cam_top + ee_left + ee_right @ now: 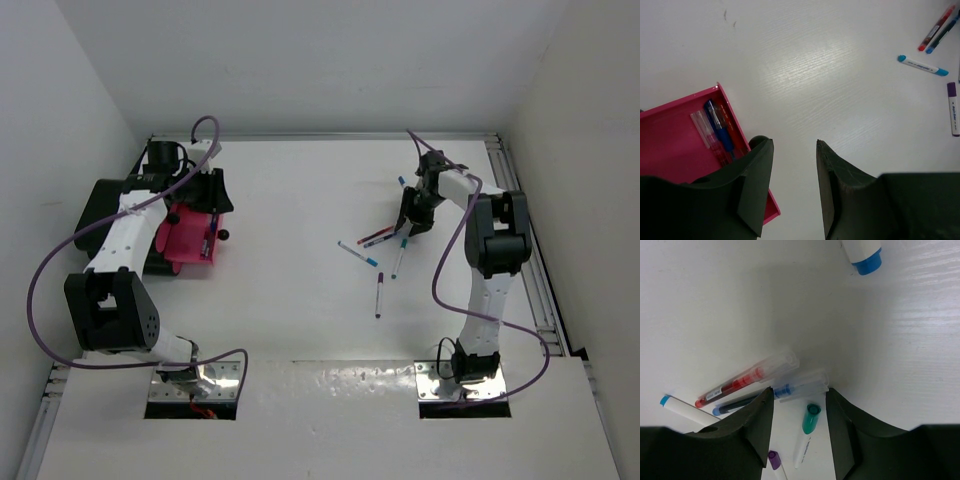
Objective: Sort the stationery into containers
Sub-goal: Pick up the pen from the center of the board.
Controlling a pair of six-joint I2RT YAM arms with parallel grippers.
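The pink tray [185,245] and the black box [105,205] sit at the far left. The tray [670,145] holds a blue pen [720,132] and two red ones. My left gripper [222,225] hangs open and empty at the tray's right edge [794,142]. Loose pens lie right of centre: a red pen [740,380], a blue pen [790,389], a teal-capped pen [809,427], a purple-capped pen [379,295] and a white pen with blue ends [357,253]. My right gripper [412,222] is open, low over them, its jaws either side of the blue pen's clear cap [799,390].
Another blue-capped pen [865,252] lies just beyond the right gripper. A small black ball [225,236] sits beside the tray's right edge. White walls close off the back and both sides; a metal rail [535,270] runs along the right edge.
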